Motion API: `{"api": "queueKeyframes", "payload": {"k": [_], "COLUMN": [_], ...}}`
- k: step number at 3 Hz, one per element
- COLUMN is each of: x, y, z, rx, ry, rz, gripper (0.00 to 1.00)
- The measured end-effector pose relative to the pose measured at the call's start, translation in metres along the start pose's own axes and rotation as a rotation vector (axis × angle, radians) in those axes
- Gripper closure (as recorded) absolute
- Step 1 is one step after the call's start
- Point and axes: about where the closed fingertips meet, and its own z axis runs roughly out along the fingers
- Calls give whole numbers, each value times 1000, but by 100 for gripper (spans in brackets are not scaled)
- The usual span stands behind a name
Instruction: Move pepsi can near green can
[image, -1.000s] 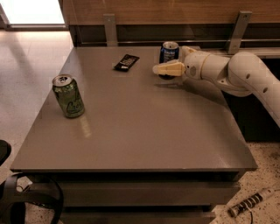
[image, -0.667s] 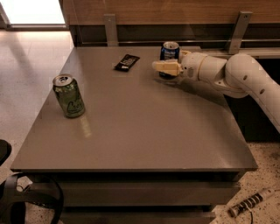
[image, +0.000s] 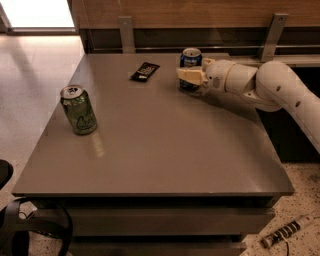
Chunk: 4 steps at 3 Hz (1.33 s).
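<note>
The pepsi can (image: 191, 56) is dark blue with a silver top and stands upright at the far middle-right of the brown table (image: 165, 145). My gripper (image: 190, 77) reaches in from the right on a white arm and sits at the can's lower half, covering it from the front. The green can (image: 78, 110) stands upright near the table's left edge, far from the pepsi can and the gripper.
A small black packet (image: 145, 71) lies flat on the far part of the table, left of the pepsi can. A wooden wall with metal brackets (image: 126, 32) runs behind the table. A power strip (image: 282, 233) lies on the floor at the lower right.
My gripper and arm have shifted slightly left toward the pepsi can. The green can stands where it was; the pepsi can has shifted slightly left.
</note>
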Motion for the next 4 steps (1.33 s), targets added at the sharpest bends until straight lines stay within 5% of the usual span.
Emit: {"api": "queueKeyframes", "payload": {"k": [1,2,4], "x": [0,0,-47], "y": [3,3,35], "z": [3,3,-18], "rx": [-6,-6,-16], "ry": [0,0,17], "rz": [0,0,-34], "gripper": [100,100,100]}}
